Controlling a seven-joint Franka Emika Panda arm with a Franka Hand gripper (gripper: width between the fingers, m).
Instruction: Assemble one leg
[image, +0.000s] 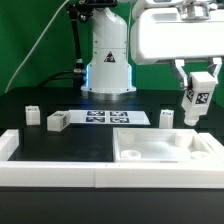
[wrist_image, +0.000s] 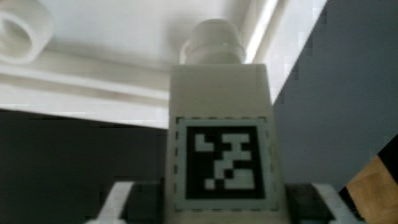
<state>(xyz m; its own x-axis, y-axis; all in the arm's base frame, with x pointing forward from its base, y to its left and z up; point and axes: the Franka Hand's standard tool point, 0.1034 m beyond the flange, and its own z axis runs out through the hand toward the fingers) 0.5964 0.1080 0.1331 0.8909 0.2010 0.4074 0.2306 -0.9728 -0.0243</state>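
Note:
My gripper (image: 197, 92) is shut on a white leg (image: 196, 104) with a black-and-white tag and holds it upright in the air, above the right part of the large white tray-shaped piece (image: 166, 148). In the wrist view the held leg (wrist_image: 224, 120) fills the middle, its tag facing the camera and its narrow peg end pointing away, between my two fingers (wrist_image: 128, 200). The tray-shaped piece (wrist_image: 107, 70) lies beyond it, with a round boss (wrist_image: 25, 40). Three more legs lie on the table at the exterior view's left and right: one (image: 31, 116), one (image: 57, 121), one (image: 165, 118).
The marker board (image: 112, 118) lies flat in front of the robot base (image: 108, 65). A low white wall (image: 60, 172) runs along the table's near edge and up the left side. A green backdrop stands behind.

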